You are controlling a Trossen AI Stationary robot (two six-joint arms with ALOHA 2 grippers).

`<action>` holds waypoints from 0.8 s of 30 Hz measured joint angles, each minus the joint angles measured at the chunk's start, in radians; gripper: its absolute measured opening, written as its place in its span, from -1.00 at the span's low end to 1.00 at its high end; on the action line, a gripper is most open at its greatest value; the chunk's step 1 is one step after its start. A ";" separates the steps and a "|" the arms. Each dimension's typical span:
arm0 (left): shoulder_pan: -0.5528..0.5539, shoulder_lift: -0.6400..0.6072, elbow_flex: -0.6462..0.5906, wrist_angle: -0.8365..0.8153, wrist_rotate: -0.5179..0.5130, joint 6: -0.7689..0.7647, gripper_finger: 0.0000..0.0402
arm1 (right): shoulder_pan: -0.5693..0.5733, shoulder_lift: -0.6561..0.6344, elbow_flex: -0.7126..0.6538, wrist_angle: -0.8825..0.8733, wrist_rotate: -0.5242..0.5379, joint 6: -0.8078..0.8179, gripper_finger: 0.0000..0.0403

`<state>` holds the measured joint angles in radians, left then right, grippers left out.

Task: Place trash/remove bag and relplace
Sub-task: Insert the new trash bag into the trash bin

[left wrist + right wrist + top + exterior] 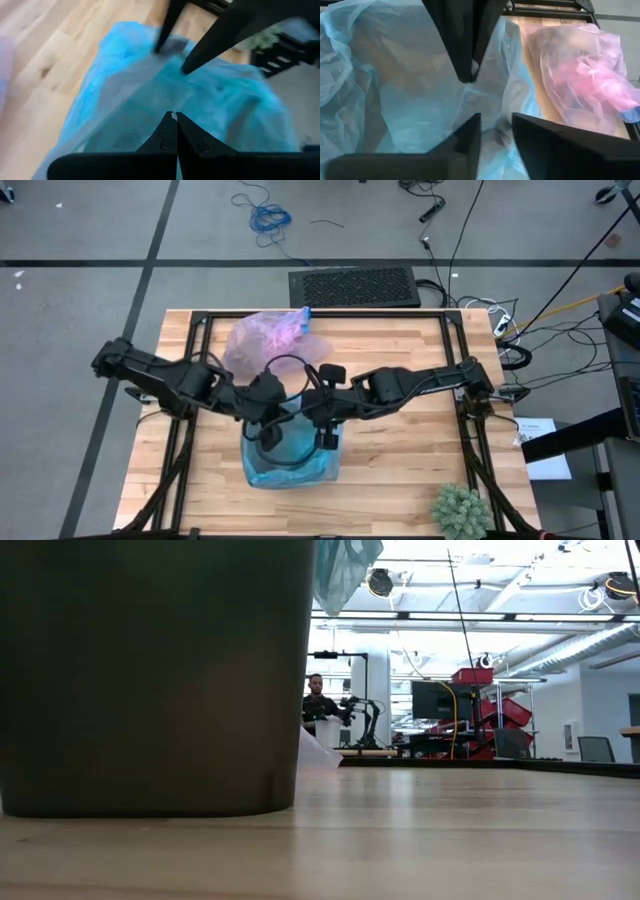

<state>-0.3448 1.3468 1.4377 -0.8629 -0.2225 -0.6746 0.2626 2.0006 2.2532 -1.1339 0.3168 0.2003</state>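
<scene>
From above, both arms meet over the middle of the wooden table (400, 490). They are there to line the bin: the light blue plastic bag (290, 465) sits under them, spread over the bin's mouth. The left gripper (270, 430) and the right gripper (327, 435) reach down into or onto that blue film from either side. The lavender-pink bag (268, 340), bunched and apparently full, lies on the table just behind the bin, touching or nearly touching it; it looks set aside as the removed liner. A green spiky plant (462, 512) stands at the near right corner, well apart. No loose trash shows on the table.

At table height, the dark bin (150, 670) fills the left of the picture and hides nearly everything behind it. A flap of blue film (345, 570) hangs down beside its right side. A person (316, 700) sits far off in the room.

Past the left wrist, the left gripper (175, 117) has its fingers pressed together; whether film is caught between them I cannot tell. The other arm's fingers (220, 35) poke into the blue bag (125, 95) beyond.

Past the right wrist, the right gripper (496, 125) stands with a gap between its fingers, blue bag (410, 100) lying in and around the gap; a firm pinch is not evident. The pink bag (580, 75) lies beside.
</scene>
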 joint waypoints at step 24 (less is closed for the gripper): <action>-0.004 -0.001 -0.335 0.370 -0.071 -0.104 -1.00 | -0.054 0.021 -0.003 -0.188 0.105 0.185 -1.00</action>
<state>-0.3492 1.3460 1.1027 -0.4927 -0.2935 -0.7788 0.2085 2.0213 2.2501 -1.3216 0.4217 0.3850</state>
